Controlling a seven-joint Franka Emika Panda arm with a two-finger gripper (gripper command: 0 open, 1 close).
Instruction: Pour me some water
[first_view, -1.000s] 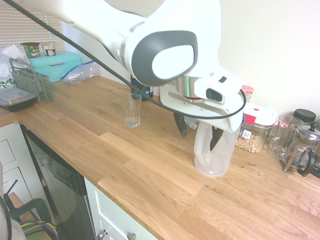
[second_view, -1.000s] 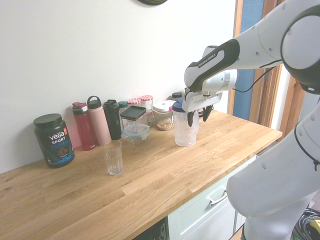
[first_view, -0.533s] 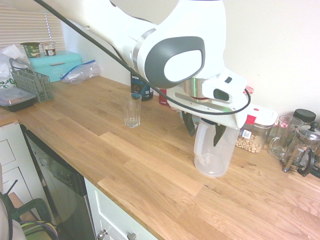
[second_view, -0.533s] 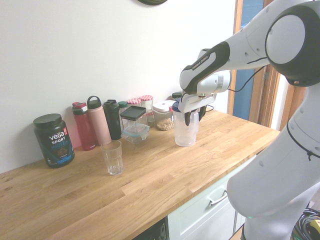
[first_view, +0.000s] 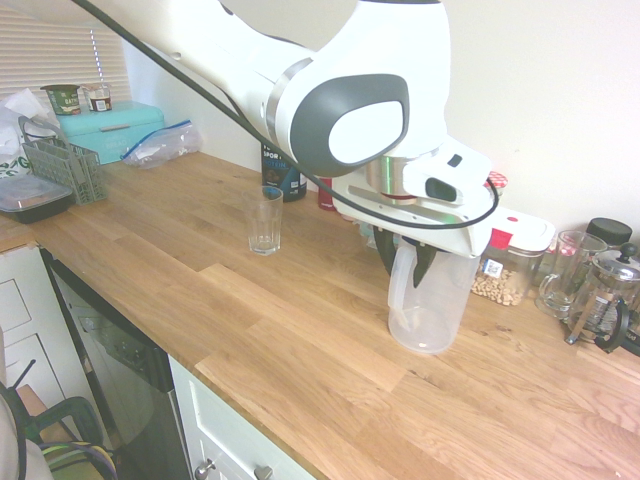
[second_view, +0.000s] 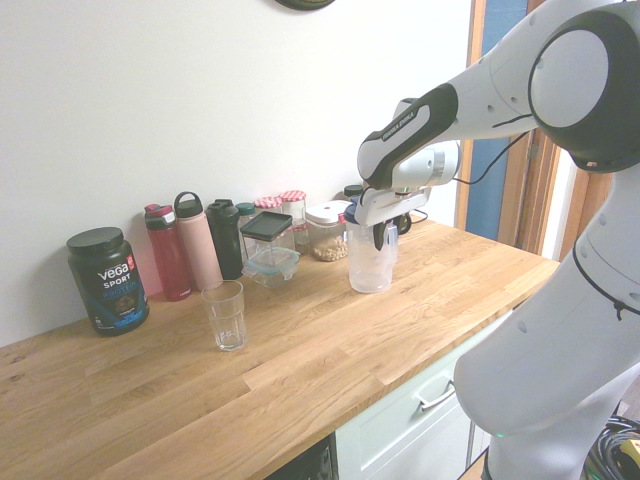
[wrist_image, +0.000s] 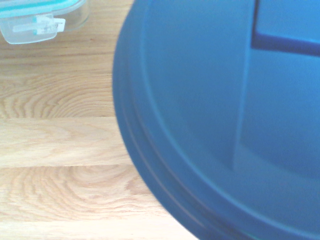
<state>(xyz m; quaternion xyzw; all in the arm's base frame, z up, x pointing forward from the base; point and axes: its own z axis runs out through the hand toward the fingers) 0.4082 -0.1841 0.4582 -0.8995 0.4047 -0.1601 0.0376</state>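
- Fingers (first_view: 404, 262) of the white arm's gripper sit closed in around the rim and handle of the translucent plastic pitcher with blue lid (first_view: 428, 300); firm grip unconfirmed.
- Pitcher upright on the wooden bench (first_view: 250, 320).
- Clear empty drinking glass (first_view: 265, 220) stands well apart.
- Lift, carry, pour all remain.

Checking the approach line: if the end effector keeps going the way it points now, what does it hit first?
The end effector points steeply down at the water pitcher; its blue lid fills the wrist view, so it meets the pitcher's top first. Contact can't be confirmed.
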